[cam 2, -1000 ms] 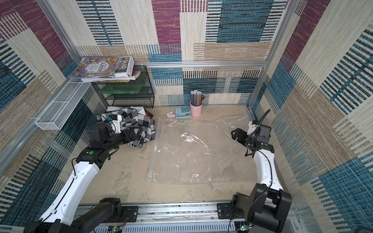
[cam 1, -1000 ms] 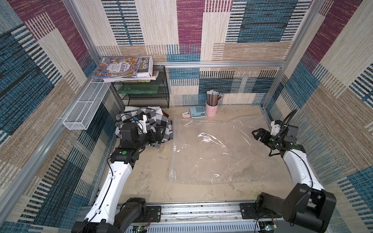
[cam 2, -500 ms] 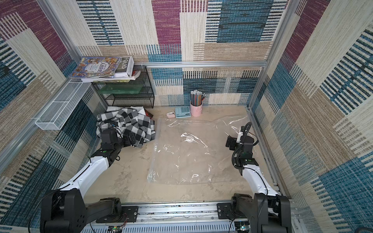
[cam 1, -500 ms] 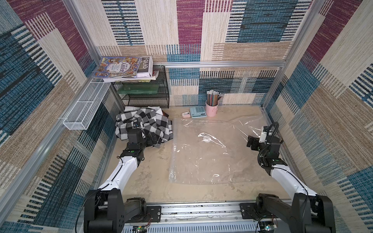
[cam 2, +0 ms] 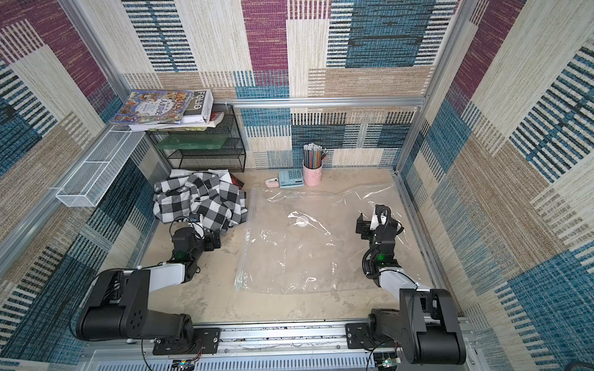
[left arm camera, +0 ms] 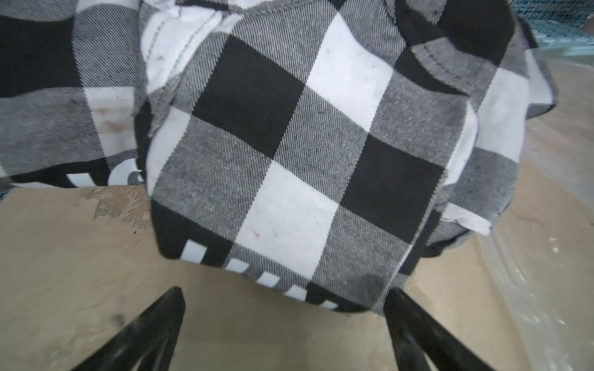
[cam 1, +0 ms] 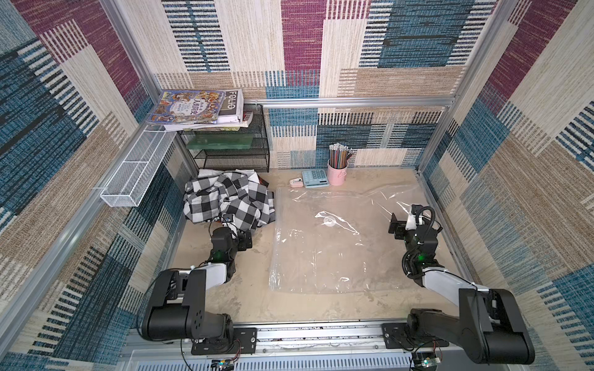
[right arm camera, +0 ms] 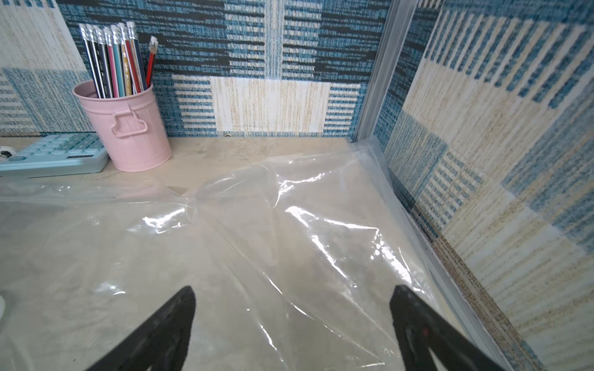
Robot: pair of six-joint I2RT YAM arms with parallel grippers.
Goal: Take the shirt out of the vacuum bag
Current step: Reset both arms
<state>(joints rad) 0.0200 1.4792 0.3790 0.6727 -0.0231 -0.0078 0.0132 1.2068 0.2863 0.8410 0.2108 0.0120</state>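
Shirt [cam 1: 225, 200]: blk & white checks, lay crumpled on table [cam 1: 250, 298], out of vacuum bag [cam 1: 321, 257], just beside its left edge.
Vacuum bag: clear, lay flat on mid table, round white valve [cam 1: 329, 220] on top.
L hand [left arm camera: 284, 290]: stood wide open, held nothing, just by shirt's near edge.
R hand [right arm camera: 294, 289]: stood wide open, held nothing, over bag's right part.

"FOLIO" on bk cover [cam 1: 233, 102], top of wire rack [cam 1: 262, 144].
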